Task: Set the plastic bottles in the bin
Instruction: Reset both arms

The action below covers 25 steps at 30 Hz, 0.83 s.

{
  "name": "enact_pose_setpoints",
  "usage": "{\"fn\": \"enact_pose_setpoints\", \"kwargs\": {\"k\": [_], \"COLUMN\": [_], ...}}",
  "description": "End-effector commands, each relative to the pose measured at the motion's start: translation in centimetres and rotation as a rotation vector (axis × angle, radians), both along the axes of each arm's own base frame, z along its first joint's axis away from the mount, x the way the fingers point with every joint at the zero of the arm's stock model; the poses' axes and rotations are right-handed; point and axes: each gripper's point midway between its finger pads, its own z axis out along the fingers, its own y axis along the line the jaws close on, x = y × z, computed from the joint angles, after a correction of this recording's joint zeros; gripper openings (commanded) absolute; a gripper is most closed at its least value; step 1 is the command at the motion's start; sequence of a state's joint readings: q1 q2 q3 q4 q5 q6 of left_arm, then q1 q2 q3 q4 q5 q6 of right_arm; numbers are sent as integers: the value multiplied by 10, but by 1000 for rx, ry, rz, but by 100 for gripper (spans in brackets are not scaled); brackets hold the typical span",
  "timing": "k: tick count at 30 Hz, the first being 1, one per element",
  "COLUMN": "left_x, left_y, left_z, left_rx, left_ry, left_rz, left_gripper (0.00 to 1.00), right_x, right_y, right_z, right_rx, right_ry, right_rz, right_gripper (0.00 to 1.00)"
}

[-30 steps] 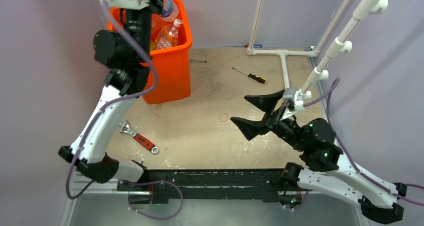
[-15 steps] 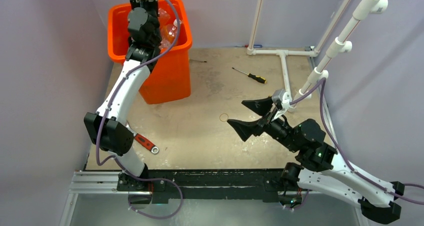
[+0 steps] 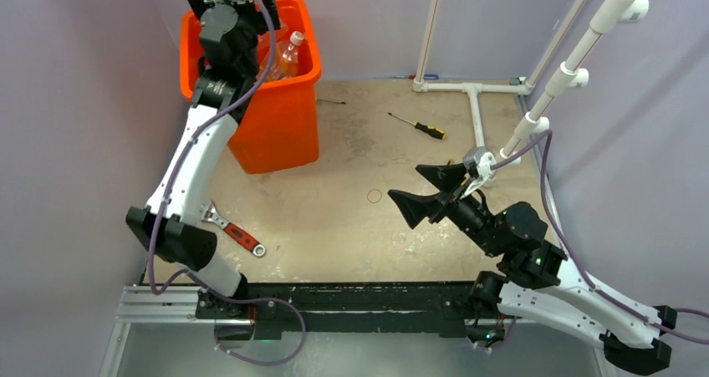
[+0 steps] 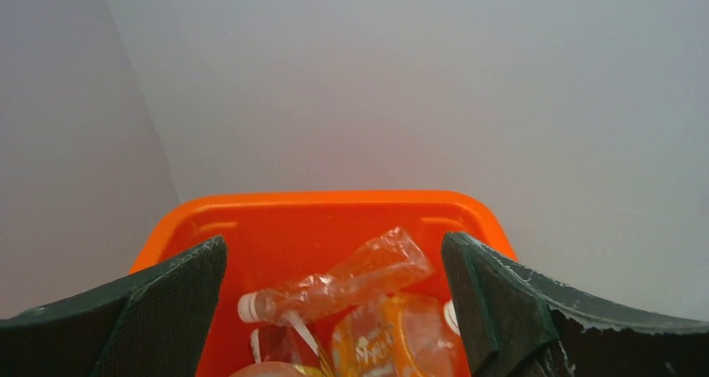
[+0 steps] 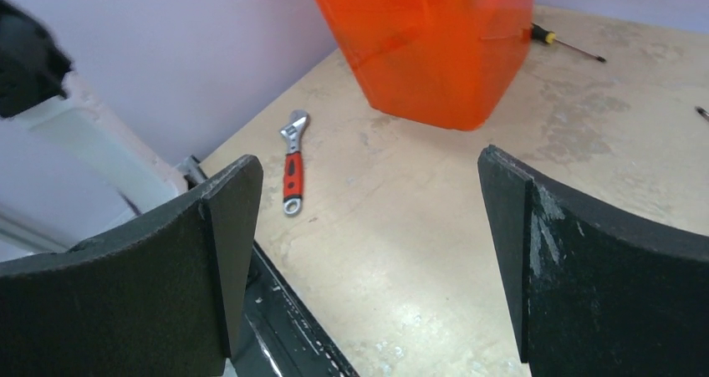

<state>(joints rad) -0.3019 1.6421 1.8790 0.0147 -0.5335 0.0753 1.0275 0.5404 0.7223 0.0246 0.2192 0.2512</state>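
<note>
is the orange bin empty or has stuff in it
Not empty: the bin holds several crushed plastic bottles, seen from the left wrist.

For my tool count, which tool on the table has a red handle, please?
The silver adjustable wrench lying front left; the screwdriver has a yellow-black handle.

We look down from above its near edge on the whole table (image 3: 351, 226), with the bin (image 3: 284, 126) at far left. Our left wrist view hangs close over the bin, facing its far rim and the wall (image 4: 376, 84) behind it. Our right wrist view faces the bin low across the table from well apart. All three share the bin; top and right wrist also share the wrench (image 3: 238, 235) near it
</note>
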Motion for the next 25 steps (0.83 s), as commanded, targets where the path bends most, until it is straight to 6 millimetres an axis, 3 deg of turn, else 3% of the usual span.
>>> {"fn": "enact_pose_setpoints", "kwargs": {"k": [1,9,16,18,25], "left_x": [-71,-140,-176,-182,-191], "left_y": [-14,-66,-113,-120,-116], "left_z": [58,38,1,-9,-4], "left_rx": [-170,-277,-309,-313,-335], "left_ry": [-80,41,183,199,133], "left_rz": [-206,-587,-832,-846,-847], "left_gripper": [99,99,99,99,99], "right_x": [13,34,40,39,38], "right_y": [-20,-60,-79,-81,-81], "right_z": [7,6,-3,-4,-4], "right_rx": [59,98,107,110,105], "right_ry": [21,67,102,105,110], "right_rz": [-128,-360,-461,-465,-461], "right_gripper": [99,99,99,99,99]}}
